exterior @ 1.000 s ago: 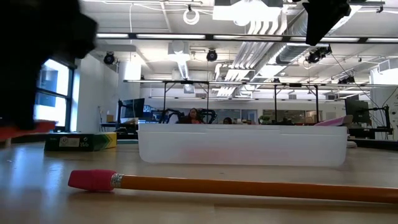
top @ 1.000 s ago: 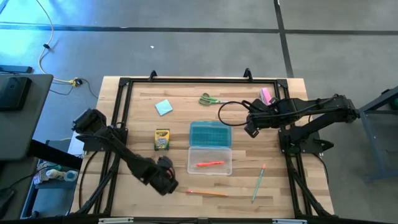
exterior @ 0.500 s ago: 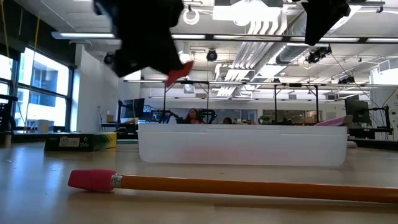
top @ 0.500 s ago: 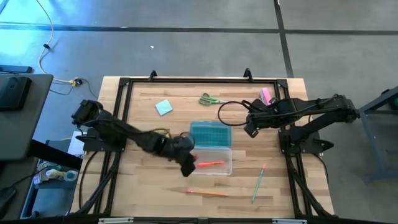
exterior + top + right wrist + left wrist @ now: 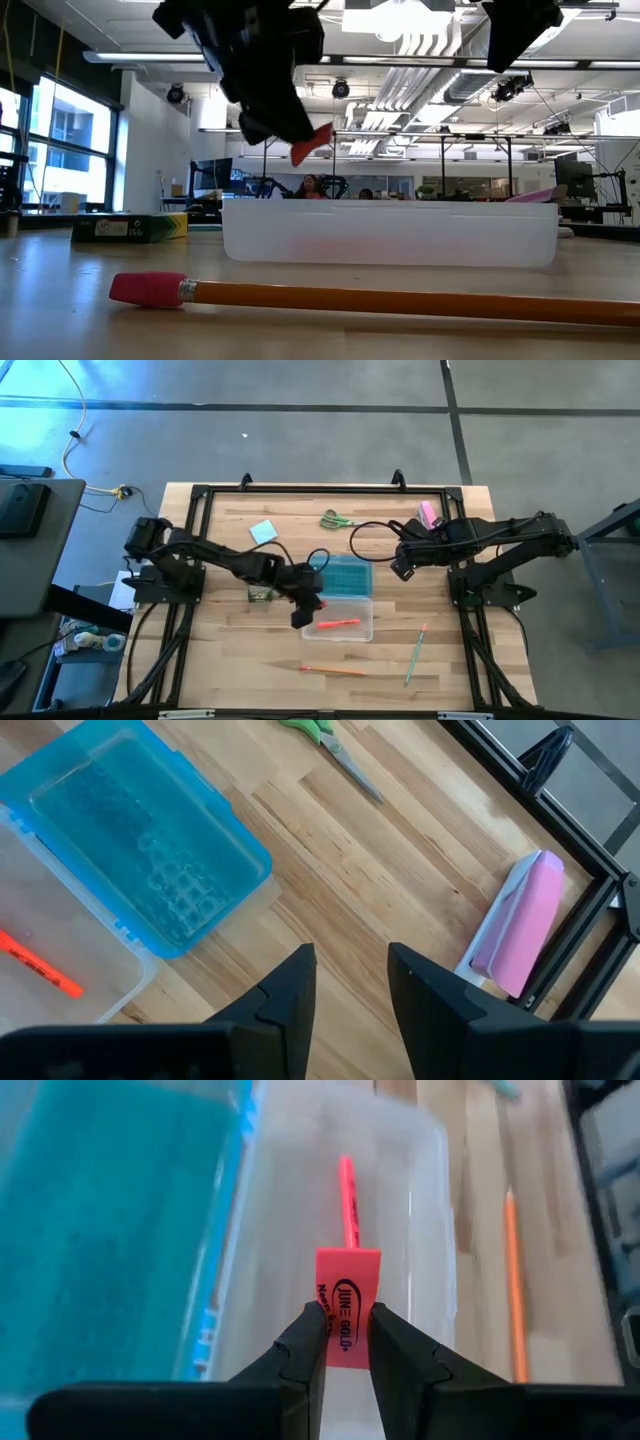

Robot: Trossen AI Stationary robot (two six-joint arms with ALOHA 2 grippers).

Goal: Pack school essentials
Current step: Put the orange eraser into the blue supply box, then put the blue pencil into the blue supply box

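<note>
- The red eraser [image 5: 347, 1306], a small flat block, is showing black print that reads "JUNE GOLD".
- The left gripper [image 5: 346, 1342] is pinching it above the clear case [image 5: 338, 618], where an orange pen [image 5: 347, 1201] is lying.
- The right gripper [image 5: 352, 982] is hanging with fingers apart near the pink block [image 5: 523, 922].

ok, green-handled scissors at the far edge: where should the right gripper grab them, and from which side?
Right gripper, open, should take the scissors from above, at the narrow blades beside the handles: they lie flat and closed on the table, with bare wood around them.
</note>
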